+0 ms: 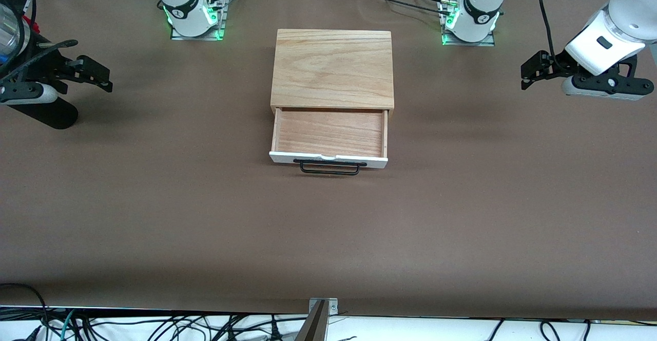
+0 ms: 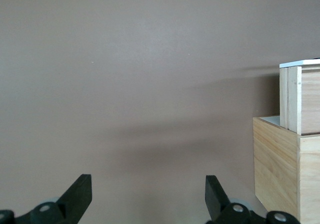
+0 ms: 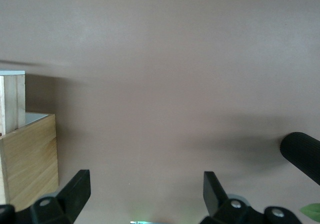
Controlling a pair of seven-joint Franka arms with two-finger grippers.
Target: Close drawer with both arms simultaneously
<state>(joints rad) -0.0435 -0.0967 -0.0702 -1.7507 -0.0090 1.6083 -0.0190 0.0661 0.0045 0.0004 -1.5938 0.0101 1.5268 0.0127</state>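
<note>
The drawer [image 1: 328, 135] stands pulled out of the light oak box [image 1: 332, 69] toward the front camera. Its white front panel [image 1: 287, 157] and black wire handle [image 1: 329, 168] face that camera, and the tray is empty. My left gripper [image 1: 527, 74] hangs open and empty over the table at the left arm's end, apart from the box. My right gripper [image 1: 102, 76] hangs open and empty at the right arm's end. The left wrist view shows its open gripper [image 2: 148, 194] with the drawer [image 2: 300, 98] and box [image 2: 277, 169] at the edge. The right wrist view shows its gripper [image 3: 145, 189], the drawer [image 3: 12, 101] and the box [image 3: 30, 159].
A brown cloth [image 1: 328, 238] covers the table. A black ribbed cylinder [image 1: 51, 115] lies under the right arm's hand and also shows in the right wrist view [image 3: 302, 154]. The green-lit arm bases [image 1: 195, 20] stand farther from the front camera than the box.
</note>
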